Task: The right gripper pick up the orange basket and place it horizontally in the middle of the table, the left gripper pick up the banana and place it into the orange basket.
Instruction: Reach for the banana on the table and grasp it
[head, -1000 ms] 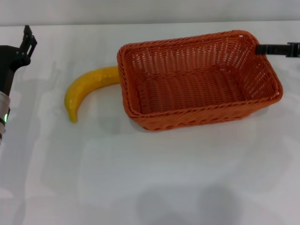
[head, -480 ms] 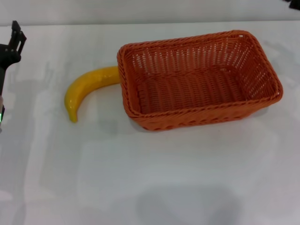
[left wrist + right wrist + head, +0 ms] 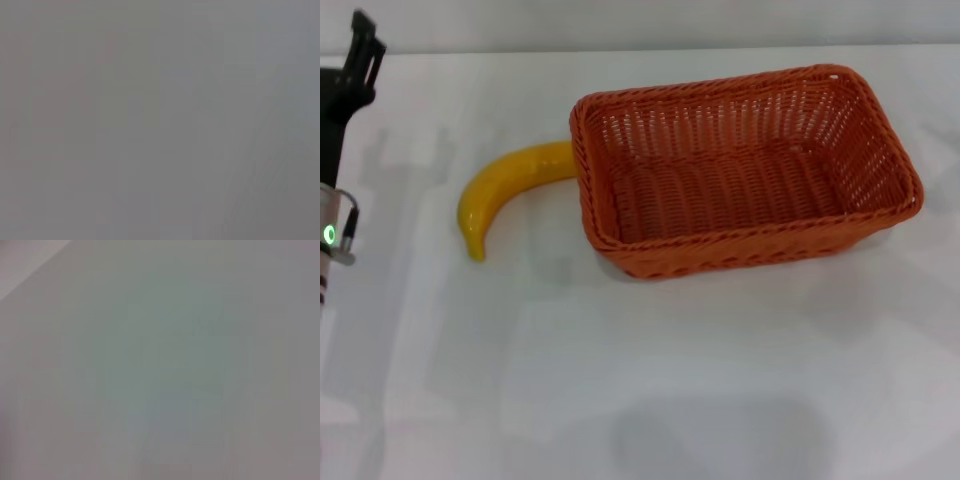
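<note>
Our black pronged left gripper, aperture indiscernible, stands far-left of the curved yellow banana, which touches the orange woven basket; grasping risks nudging it.

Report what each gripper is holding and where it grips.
Nothing is held. The left gripper is at the table's far left edge, apart from the banana beside the orange basket. The right gripper is out of view.
</note>
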Action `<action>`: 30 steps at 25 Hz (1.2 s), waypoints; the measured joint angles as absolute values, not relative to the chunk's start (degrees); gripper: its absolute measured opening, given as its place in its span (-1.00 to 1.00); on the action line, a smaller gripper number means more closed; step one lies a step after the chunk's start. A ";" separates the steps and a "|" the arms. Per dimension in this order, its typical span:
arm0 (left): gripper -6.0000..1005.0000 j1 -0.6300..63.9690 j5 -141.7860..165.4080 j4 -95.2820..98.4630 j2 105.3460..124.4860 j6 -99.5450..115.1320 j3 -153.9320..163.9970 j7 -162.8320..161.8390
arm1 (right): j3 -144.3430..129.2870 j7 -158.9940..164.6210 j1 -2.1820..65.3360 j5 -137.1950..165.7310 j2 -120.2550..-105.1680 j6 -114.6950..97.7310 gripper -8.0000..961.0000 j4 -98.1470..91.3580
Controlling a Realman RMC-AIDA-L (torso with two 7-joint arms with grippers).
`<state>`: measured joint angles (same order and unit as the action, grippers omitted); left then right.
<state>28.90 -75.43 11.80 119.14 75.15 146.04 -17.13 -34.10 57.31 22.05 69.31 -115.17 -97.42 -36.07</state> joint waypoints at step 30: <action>0.65 57.20 -33.90 -30.34 111.43 111.08 162.96 -77.22 | -34.13 56.54 20.47 70.75 -114.68 -91.34 0.79 -32.81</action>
